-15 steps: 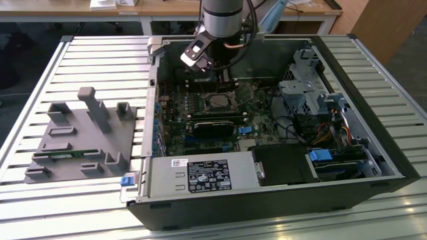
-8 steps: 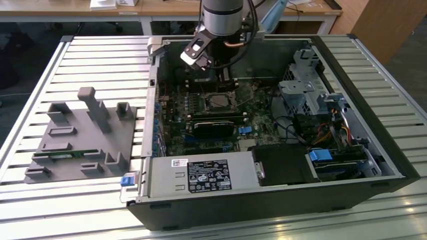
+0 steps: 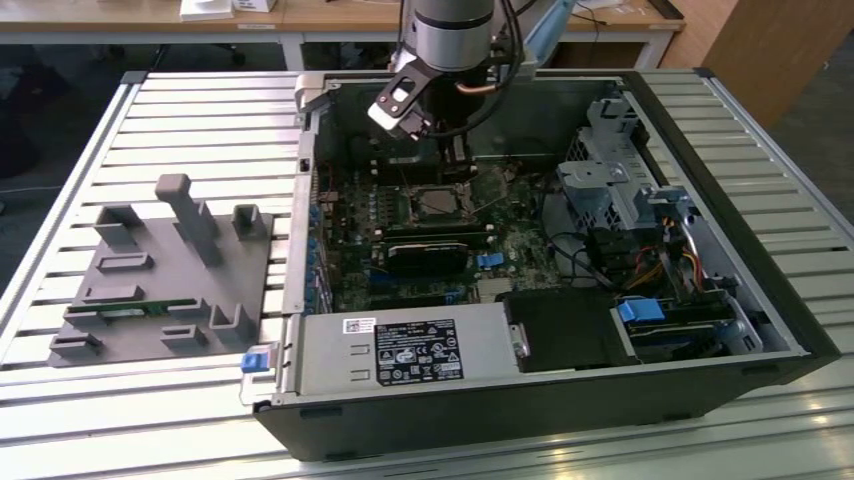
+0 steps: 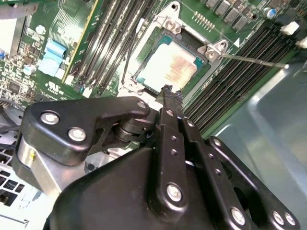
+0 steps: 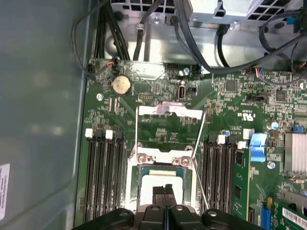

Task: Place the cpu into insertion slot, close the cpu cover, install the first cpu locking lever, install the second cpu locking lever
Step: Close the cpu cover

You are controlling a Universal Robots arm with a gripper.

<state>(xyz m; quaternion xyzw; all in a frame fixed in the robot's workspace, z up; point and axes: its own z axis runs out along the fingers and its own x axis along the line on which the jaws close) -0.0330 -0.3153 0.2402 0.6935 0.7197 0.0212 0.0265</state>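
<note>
Exterior view, its left to its right: grey fixture plate (image 3: 160,285), then open computer case (image 3: 534,405), gripper (image 3: 457,170) reaching straight down over insertion slot (image 3: 438,203). Both wrist views: fingers (image 5: 158,196) pressed together, clamping nothing, tips just above cpu (image 4: 165,67), seated flat in slot. Beyond them, cpu cover (image 5: 168,109) flipped open on slot's side toward drive cage (image 5: 216,12) and cables.
</note>
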